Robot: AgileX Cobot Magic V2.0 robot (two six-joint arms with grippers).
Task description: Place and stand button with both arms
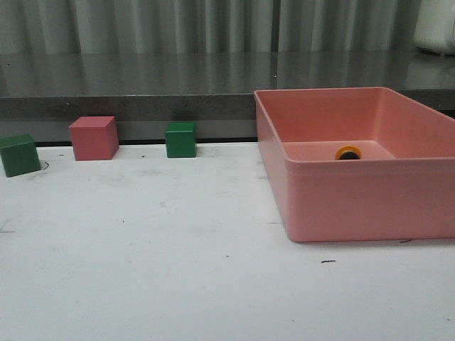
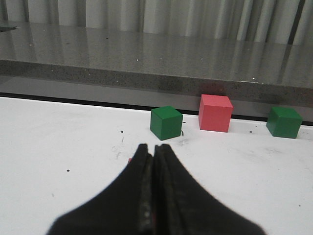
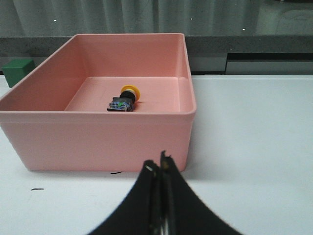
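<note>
Mushroom-capped button point(image 3: 123, 99) lying sideways in smooth pink bin point(image 3: 188, 88), left pincer point(image 2: 153, 152) closed, right pincer point(image 3: 157, 166) closed, both empty

White bench point(image 1: 142, 284) fills the foreground, its surface scuffed with faint grey smudges and a few small dark marks. Along its far edge runs a dark gap, and beyond that sits a grey speckled stone-like ledge point(image 1: 128, 85), glossy enough to mirror what hangs behind it. Behind the ledge, a pale grey curtain point(image 1: 213, 25) falls in vertical folds across the whole back. Up in the far right corner, a whitish rounded object point(image 1: 435, 25), too cropped to identify. Lighting is soft and even.
</note>
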